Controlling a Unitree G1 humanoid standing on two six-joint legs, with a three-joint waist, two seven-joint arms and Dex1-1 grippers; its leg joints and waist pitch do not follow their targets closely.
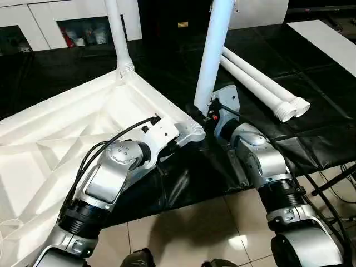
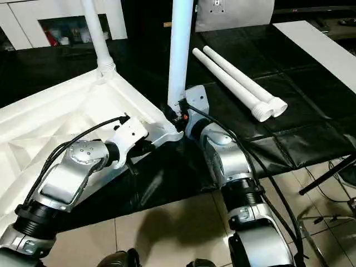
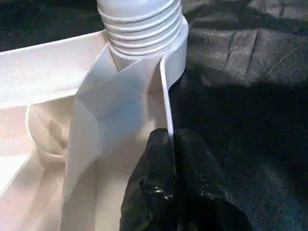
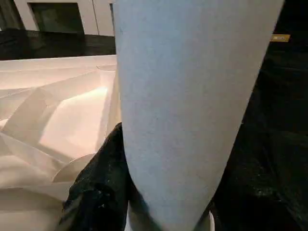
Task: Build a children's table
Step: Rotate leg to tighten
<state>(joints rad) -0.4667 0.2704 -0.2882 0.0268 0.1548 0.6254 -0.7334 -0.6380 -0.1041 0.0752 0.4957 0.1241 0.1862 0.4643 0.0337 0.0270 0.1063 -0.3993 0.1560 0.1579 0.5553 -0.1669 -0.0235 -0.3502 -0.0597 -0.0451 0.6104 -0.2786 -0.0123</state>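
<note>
The children's table top (image 1: 55, 139) lies upside down on the black work table, ribbed underside up. One white leg (image 1: 119, 39) stands upright in its far corner socket. A second leg (image 1: 212, 55) stands upright at the near right corner, its threaded collar (image 3: 142, 24) at the socket. My right gripper (image 1: 207, 115) is shut around this leg just above its base, with black fingers (image 4: 98, 187) on either side of the tube. My left gripper (image 3: 168, 139) is shut on the top's thin rim wall beside that same corner. Two more legs (image 1: 261, 83) lie side by side on the black cover to the right.
A white glass-door cabinet (image 1: 83, 30) stands behind the work table at the back left. A flat white board (image 1: 325, 39) lies at the far right. The black cover's front edge (image 1: 194, 194) drops to a tiled floor (image 1: 189, 228). Black stand legs (image 1: 334, 183) and cables sit at the right.
</note>
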